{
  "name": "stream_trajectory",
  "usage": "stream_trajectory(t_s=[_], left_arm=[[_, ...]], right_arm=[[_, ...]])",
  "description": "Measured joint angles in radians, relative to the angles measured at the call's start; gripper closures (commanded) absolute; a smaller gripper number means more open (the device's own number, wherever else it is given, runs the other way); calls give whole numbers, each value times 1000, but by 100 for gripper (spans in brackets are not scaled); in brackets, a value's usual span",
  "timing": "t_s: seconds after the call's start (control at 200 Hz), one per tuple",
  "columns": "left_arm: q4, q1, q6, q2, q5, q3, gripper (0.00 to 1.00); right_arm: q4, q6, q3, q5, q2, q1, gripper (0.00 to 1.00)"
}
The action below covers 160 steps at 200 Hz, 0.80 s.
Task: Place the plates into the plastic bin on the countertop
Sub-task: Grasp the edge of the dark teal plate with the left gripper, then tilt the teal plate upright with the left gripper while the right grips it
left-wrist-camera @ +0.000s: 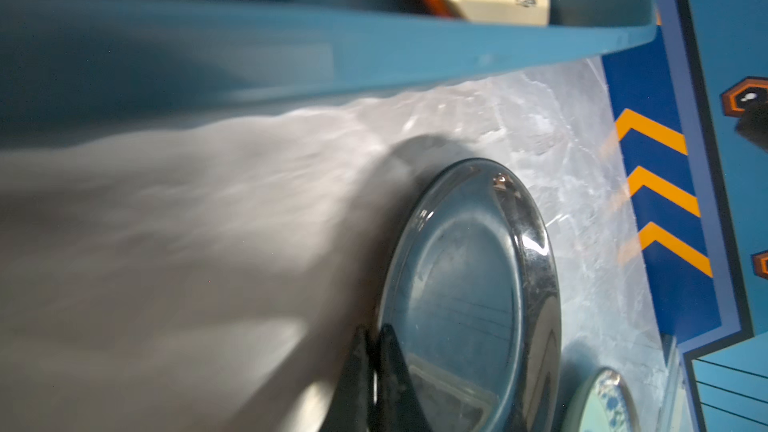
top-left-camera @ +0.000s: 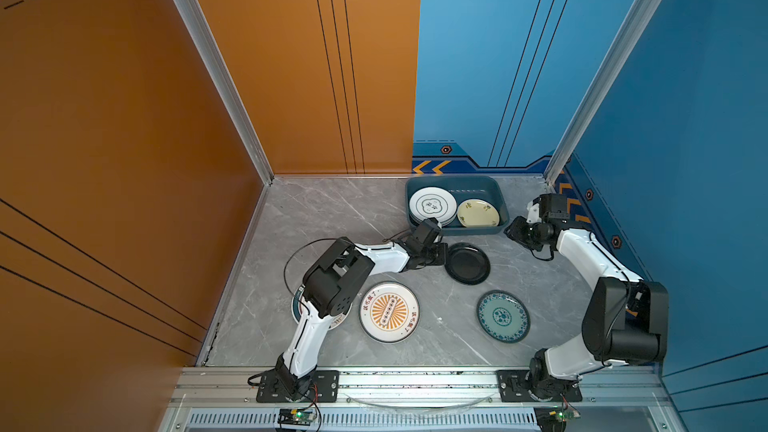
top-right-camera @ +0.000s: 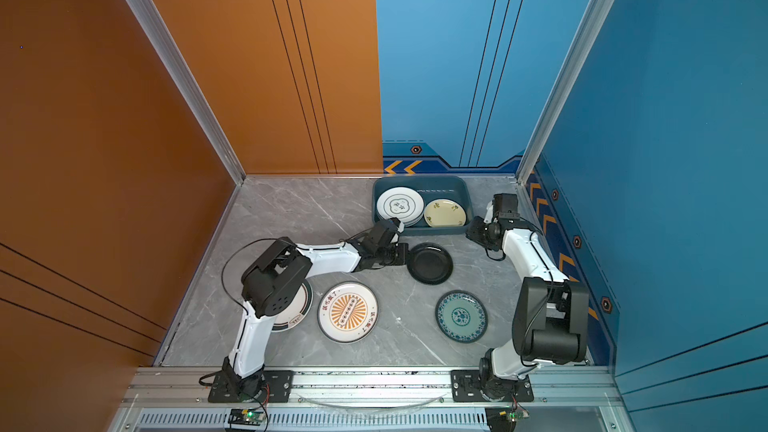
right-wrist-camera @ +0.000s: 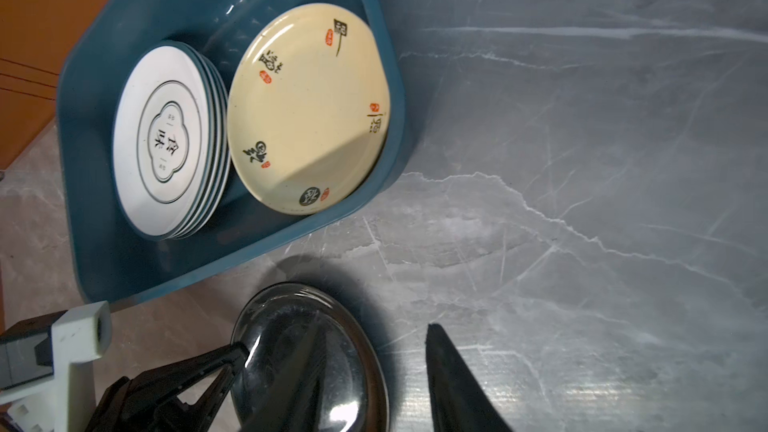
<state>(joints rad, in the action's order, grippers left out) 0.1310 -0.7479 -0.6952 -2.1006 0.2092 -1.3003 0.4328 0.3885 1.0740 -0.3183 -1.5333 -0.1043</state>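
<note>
Left gripper (left-wrist-camera: 375, 332) of mine is pinched shut on the rim of the black plate (top-left-camera: 467, 263), which lies on the grey surface (top-left-camera: 332, 218) just in front of the plastic bin (top-left-camera: 500, 205); my right gripper (top-left-camera: 512, 233) hangs just beside the bin's near corner, jaws partly apart, holding nothing.

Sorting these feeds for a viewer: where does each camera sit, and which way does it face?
Both top views: high at the front, looking down at the countertop; left arm, right arm show.
Left wrist: low, facing the black plate; left gripper shut on its rim.
Right wrist: above, facing down at the plastic bin; right gripper open.
Wrists share the black plate.
</note>
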Motion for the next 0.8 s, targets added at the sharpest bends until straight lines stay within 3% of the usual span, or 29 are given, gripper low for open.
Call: stream_trajectory(t_s=[0.2,0.471,0.801], left_arm=[[-36,77,69,159,14,166,100],[-81,175,123,288,186,255,100],[-125,245,161,387,356,256,100]], right_arm=[[-29,-1,-4,-100,1,47,52],[-130,2,-14,-341,-29,140,35],[-109,-47,27,-509,-143,251,34]])
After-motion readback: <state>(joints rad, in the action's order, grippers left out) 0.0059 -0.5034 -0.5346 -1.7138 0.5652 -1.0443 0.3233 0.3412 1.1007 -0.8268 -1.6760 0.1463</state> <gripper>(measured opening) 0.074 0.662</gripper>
